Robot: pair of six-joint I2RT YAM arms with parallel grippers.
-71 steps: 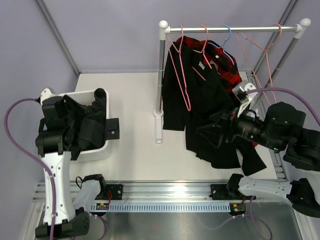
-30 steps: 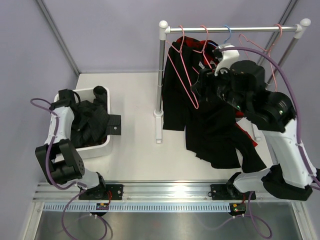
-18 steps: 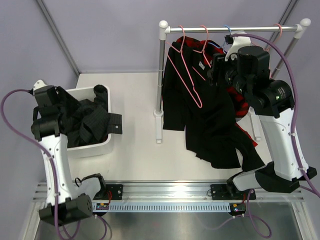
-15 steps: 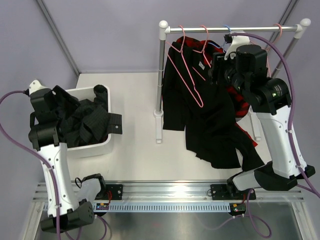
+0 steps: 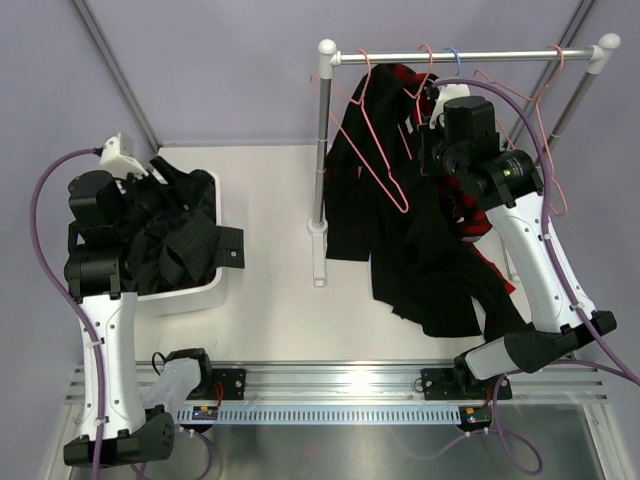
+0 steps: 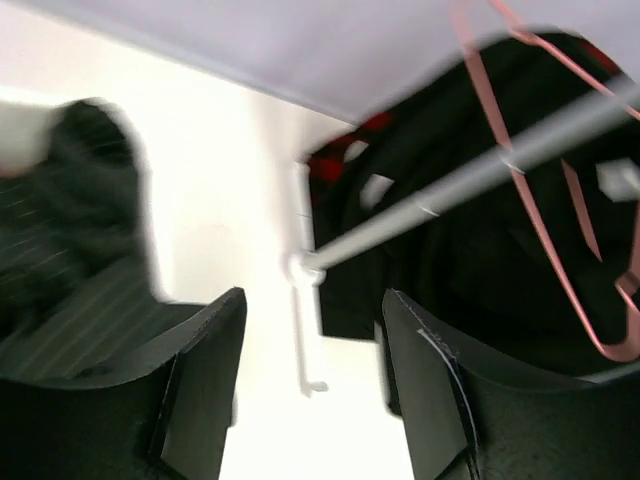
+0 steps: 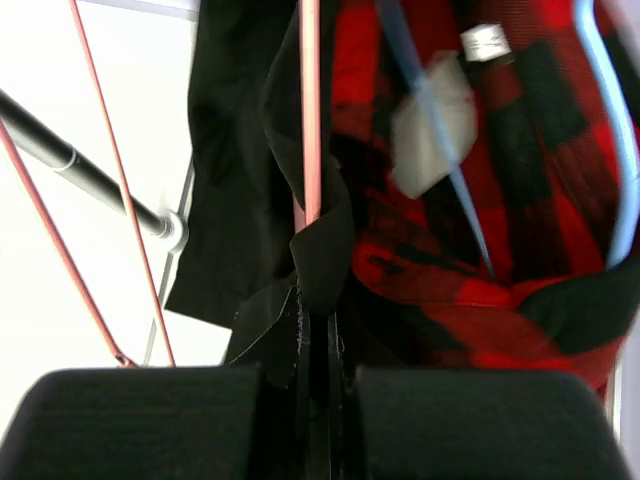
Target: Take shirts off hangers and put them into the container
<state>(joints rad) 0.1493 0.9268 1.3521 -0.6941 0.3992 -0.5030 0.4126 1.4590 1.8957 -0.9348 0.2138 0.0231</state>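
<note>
**Left claw open above the tub, right claw pinching black cloth at the rail**

On the left side, the container [image 5: 185,297] stands on the table, and a charcoal pinstriped shirt [image 5: 175,245] lies crumpled inside it. Part of the cloth hangs over the rim on the side that faces the rail. The left gripper [image 6: 312,300] is above the far end of the container. Its two fingers stand apart with nothing between them, and the white table shows through the gap.

In the middle of the table, the upright post of the rail [image 5: 470,57] rises, and its bar runs to the right. A pink hanger [image 5: 370,150] hangs tilted from the bar, lying against the front of a black shirt [image 5: 420,260]. This shirt hangs down long, and its lower part rests on the table. Behind it and to the right is a red-and-black check shirt [image 7: 520,150] on a blue hanger [image 7: 440,130].

The right gripper [image 7: 318,330] is high up beside the bar, among the hanging clothes. Its fingers are pressed together on a fold of black cloth, just below a pink hanger wire. This fold seems to belong to the black shirt, but the wrist view is too close to be certain. Another pink hanger hangs bare at the right end of the bar.
</note>
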